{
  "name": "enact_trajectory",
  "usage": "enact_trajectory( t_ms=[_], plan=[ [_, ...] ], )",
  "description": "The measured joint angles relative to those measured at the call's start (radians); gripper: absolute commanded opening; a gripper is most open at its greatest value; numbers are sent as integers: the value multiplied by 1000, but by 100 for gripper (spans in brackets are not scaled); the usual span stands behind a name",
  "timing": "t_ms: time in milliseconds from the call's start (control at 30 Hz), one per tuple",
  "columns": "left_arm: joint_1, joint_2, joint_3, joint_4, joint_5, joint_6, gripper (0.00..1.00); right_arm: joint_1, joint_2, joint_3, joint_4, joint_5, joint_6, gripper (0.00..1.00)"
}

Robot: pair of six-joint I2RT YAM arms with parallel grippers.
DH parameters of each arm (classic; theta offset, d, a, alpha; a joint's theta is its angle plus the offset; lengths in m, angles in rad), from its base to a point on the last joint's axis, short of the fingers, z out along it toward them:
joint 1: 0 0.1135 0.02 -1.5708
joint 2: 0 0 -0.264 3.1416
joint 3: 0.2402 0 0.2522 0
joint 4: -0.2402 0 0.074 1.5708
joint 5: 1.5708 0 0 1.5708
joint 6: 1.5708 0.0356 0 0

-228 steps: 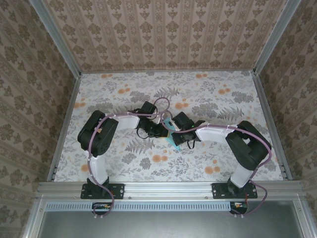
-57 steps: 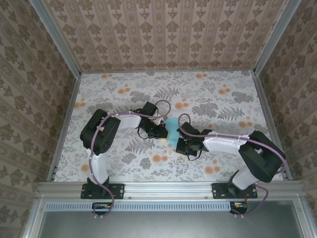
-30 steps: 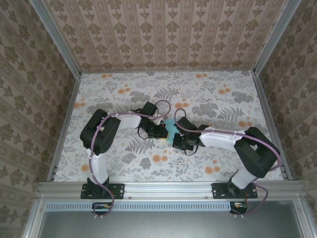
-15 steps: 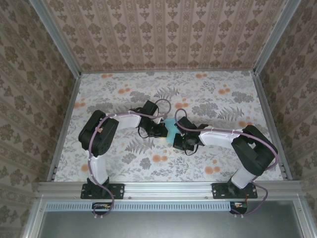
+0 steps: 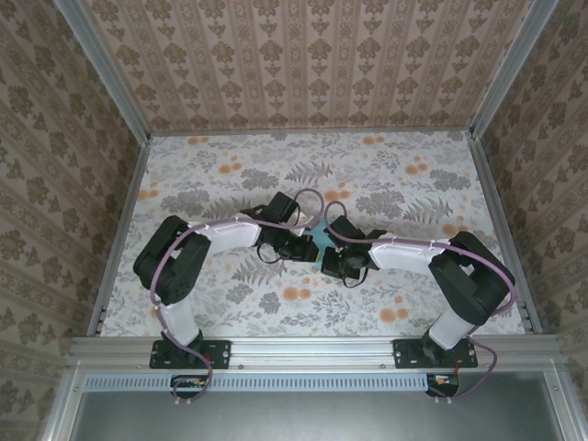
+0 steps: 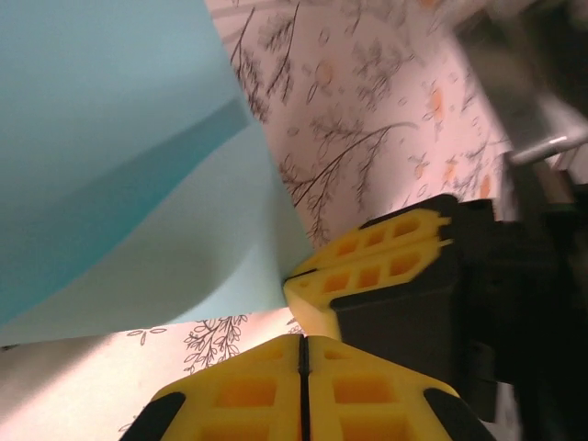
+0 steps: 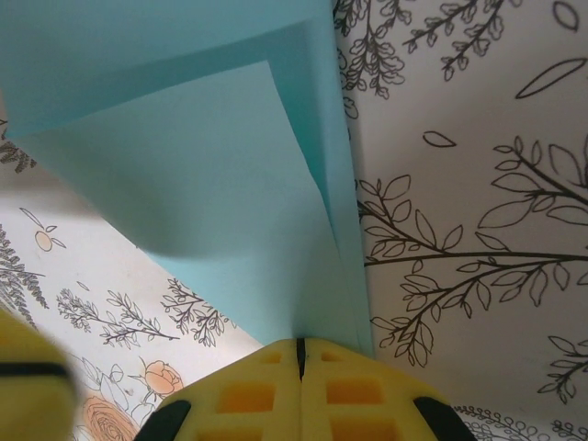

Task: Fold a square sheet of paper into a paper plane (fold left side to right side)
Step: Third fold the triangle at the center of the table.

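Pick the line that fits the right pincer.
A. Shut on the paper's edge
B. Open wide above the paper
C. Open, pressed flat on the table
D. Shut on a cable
A: in its wrist view the right pincer is closed, with the folded paper running in between its tips.

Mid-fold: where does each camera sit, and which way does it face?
Top external: above and behind the bases, facing down on table, left arm, right arm, blue paper.
Left wrist: faces past shut left end effector toward paper and right end effector.
Right wrist: faces along right end effector, shut on paper.
Shared: all show the paper.
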Motion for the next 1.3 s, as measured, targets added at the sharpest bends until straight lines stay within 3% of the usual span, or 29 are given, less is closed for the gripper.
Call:
enact_trajectory(
  t_ms=[233, 1300],
  plan=[
    [0, 78, 3, 2, 11, 1, 8, -3, 4, 3, -2, -5, -4, 0],
    [7, 126, 76, -60, -50, 91, 6, -5, 12, 12, -7, -16, -26, 0]
  ],
)
